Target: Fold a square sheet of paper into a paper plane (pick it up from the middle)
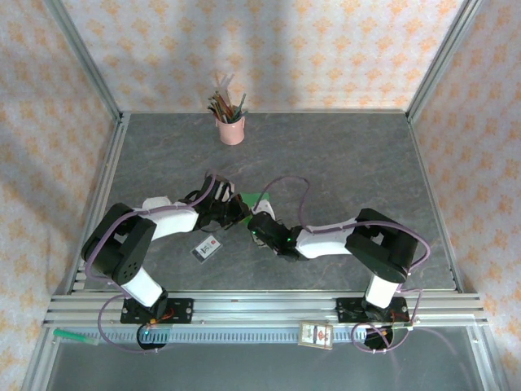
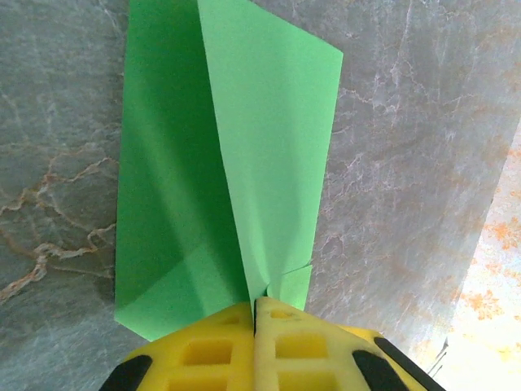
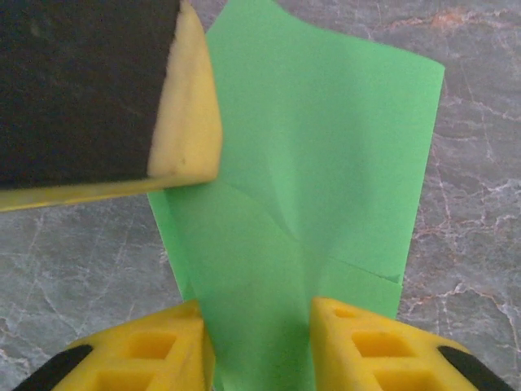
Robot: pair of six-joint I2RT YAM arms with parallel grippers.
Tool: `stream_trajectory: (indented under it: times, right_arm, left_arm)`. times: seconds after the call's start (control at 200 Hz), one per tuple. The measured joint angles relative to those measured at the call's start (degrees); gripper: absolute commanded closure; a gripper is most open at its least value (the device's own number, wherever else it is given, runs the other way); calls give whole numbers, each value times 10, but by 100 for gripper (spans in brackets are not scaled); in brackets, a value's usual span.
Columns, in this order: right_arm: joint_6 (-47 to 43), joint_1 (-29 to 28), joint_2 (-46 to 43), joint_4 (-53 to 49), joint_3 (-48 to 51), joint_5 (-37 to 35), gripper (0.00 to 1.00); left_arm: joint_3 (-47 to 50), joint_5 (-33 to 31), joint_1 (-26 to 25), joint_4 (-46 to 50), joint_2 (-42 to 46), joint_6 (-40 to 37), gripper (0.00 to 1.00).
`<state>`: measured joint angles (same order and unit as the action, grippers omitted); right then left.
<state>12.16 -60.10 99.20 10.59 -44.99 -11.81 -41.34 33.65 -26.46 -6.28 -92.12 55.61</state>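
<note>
The green paper (image 2: pixel 244 163) is a creased, partly folded shape, with one flap standing up along a centre crease and the rest lying on the grey table. My left gripper (image 2: pixel 257 305) is shut on the near end of that raised crease. In the right wrist view the green paper (image 3: pixel 326 163) runs between the spread yellow fingers of my right gripper (image 3: pixel 259 314), which is open around it. A yellow pad of the left gripper's finger (image 3: pixel 187 106) presses in from the upper left. From above, both grippers meet over the paper (image 1: pixel 254 197) at mid-table.
A pink cup of pencils (image 1: pixel 231 126) stands at the back of the table. A small white dark-bordered card (image 1: pixel 207 248) lies just near of the left arm. Another card (image 1: pixel 316 335) and a green pen (image 1: pixel 77 335) rest on the front rail.
</note>
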Motion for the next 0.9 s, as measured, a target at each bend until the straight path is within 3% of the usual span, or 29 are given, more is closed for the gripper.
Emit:
stream_trajectory:
  times: [0.455,0.756,0.901]
  right_arm:
    - [-3,-2,1,0,0,-13,82]
    - [-5,-2,7,10,0,-18,95]
    - [-9,-2,7,13,0,-22,100]
  left_arm:
    - [-10,4,0,11,-2,-11,100]
    - [-10,4,0,14,-2,-17,100]
    - [-19,4,0,26,-2,-23,81]
